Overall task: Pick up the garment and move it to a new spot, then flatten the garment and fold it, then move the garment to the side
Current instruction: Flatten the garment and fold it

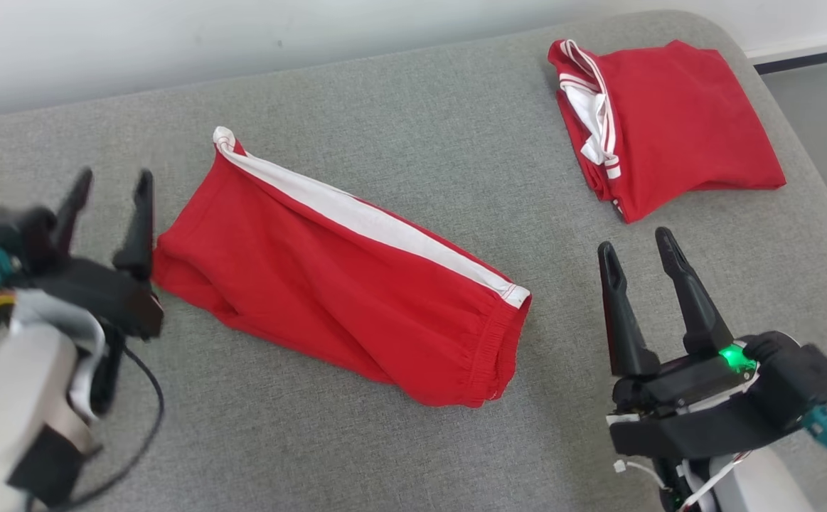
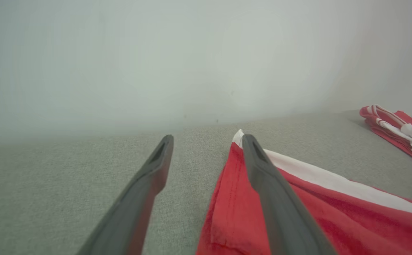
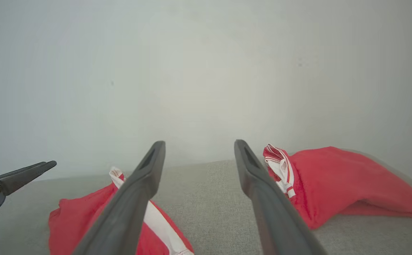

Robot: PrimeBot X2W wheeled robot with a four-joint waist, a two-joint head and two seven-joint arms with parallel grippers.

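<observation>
Head view: the red shorts [image 1: 342, 284] are seen lying doubled over in the middle of the grey padded surface [image 1: 420, 107], the white side stripe along the far edge and the elastic waistband turned toward the right gripper [image 1: 635, 242]. The left gripper [image 1: 114, 178] is held just beside the shorts' left end, its fingers spread and nothing caught between them; in the left wrist view one finger is seen over the red cloth, though contact cannot be told. The right gripper is kept a little apart from the waistband, its fingers likewise spread wide and empty. A second red garment [image 1: 669, 121], folded, is set near the far right corner, well apart from the shorts. The folding step is judged to be only part done, and moving the shorts aside is not yet done. For that, both ends of the bundle would need to be pinched through all layers and lifted together, so that the fold is not shaken open.
</observation>
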